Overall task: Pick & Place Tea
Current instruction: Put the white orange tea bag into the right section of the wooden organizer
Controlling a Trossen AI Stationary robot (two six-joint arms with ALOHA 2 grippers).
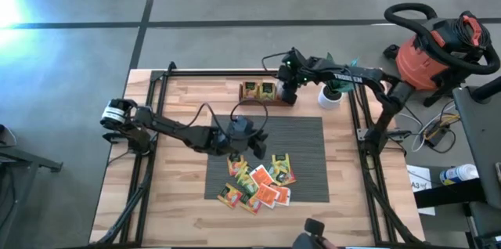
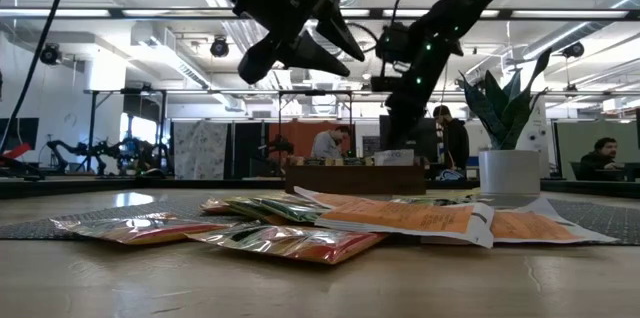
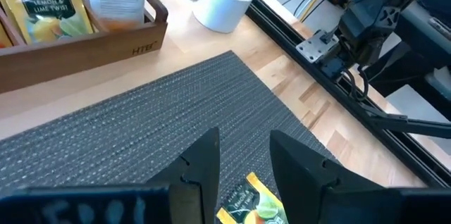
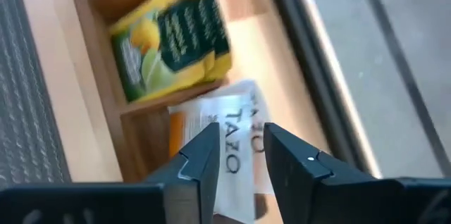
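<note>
Two dark jointed arms with black cables, white lettering, one silvery base joint and green lights.

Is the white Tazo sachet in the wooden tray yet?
In. The white Tazo sachet stands in the wooden tray's end compartment, right end effector over it.

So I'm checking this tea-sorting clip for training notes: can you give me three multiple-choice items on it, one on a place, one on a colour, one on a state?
1. Where is the right hand?
A. over the wooden tray
B. over the plant pot
C. off the table

2. What colour is the pot holding the plant?
A. red
B. white
C. black

3. The loose tea sachets on the grey mat are:
A. stacked upright
B. lying in a flat, overlapping pile
C. lined up in a row

Answers: 1 A, the high view puts it at the tray's right end, and its wrist view shows a white TAZO sachet in the tray beyond its fingers. 2 B, white in the high and low views. 3 B, both views show a scattered heap.
</note>
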